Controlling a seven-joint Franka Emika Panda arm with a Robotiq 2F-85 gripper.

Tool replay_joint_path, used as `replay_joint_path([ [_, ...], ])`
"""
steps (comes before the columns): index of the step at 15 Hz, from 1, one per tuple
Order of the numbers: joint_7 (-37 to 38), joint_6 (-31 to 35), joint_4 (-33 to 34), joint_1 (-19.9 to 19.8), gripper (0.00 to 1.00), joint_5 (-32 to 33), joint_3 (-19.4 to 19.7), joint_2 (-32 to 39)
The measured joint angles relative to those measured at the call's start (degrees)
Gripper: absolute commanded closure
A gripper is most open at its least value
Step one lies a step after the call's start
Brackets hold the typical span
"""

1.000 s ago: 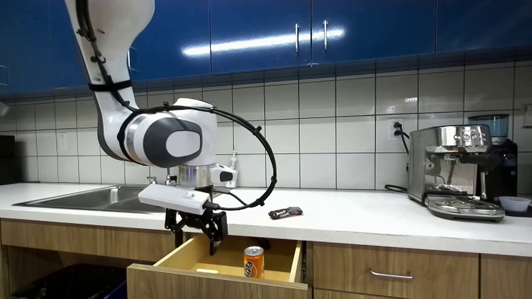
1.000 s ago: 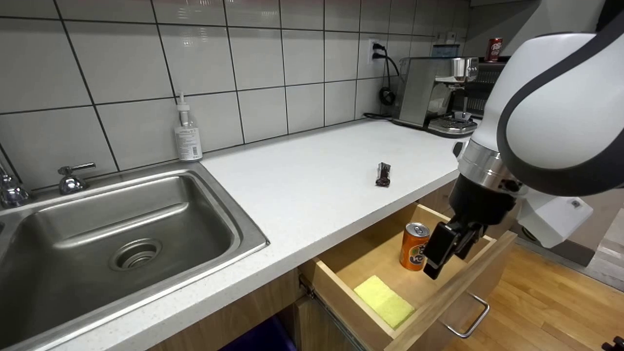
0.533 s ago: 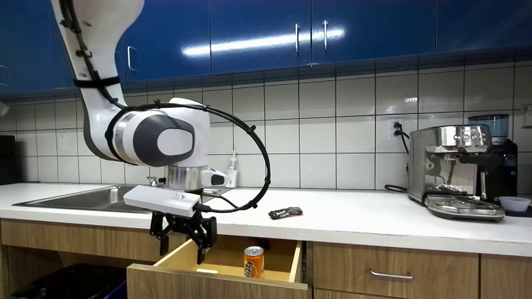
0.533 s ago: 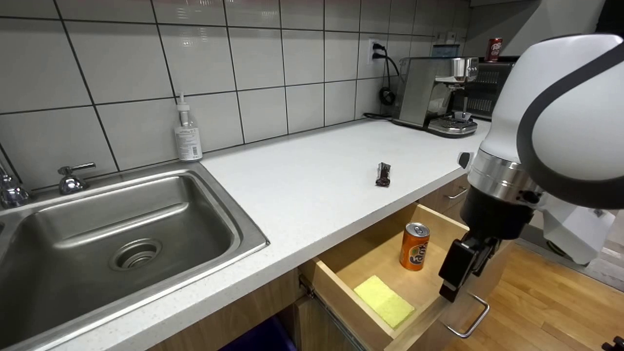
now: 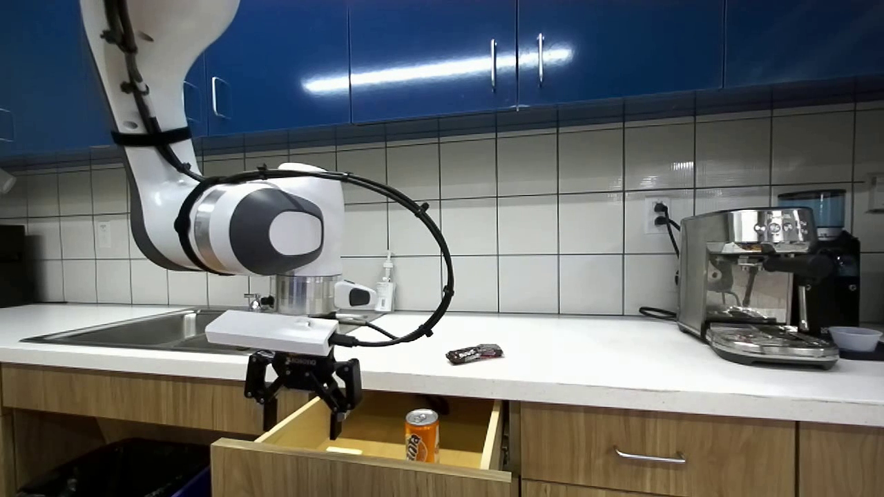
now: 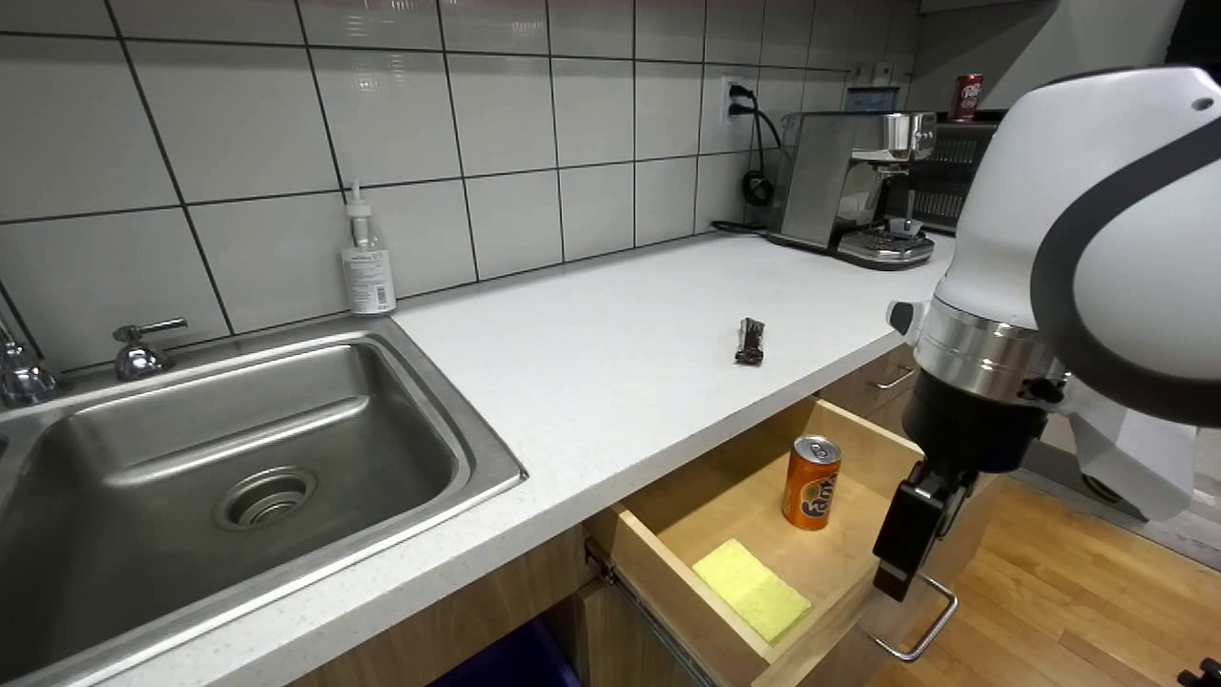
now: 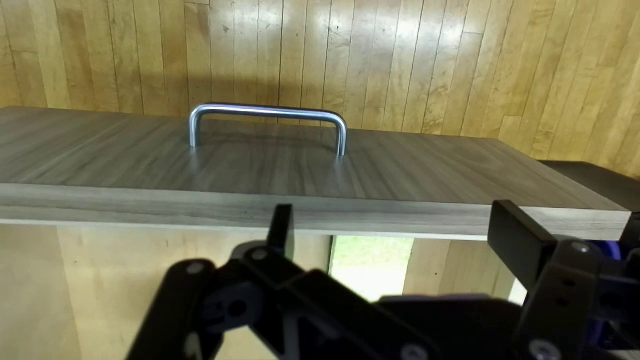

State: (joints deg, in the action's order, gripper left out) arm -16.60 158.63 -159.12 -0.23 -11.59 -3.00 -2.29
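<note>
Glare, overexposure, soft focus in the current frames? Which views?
In an exterior view, the blue cabinets show a long streak of glare; in the wrist view, the drawer handle catches highlights, the floor shines, the sponge is partly washed out, and the end effector looks slightly soft.

In an exterior view, blue cabinets (image 5: 428, 55) fill the frame's top; at right an espresso machine (image 5: 756, 283) stands on the counter (image 5: 587, 352), a pale bowl (image 5: 855, 338) near it. In an exterior view, a steel sink (image 6: 315, 420) occupies the lower left, a pump bottle (image 6: 369, 272) stands at its back corner, and a red can (image 6: 965, 97) shows upper right.
</note>
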Motion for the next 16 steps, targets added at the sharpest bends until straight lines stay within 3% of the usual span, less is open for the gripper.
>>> replay_joint_path([
  [8,-0.7,-4.5,0.0,0.9,0.0,-5.5,0.6,0.3],
  [16,-0.7,-4.6,0.0,0.9,0.0,-6.0,1.5,2.3],
])
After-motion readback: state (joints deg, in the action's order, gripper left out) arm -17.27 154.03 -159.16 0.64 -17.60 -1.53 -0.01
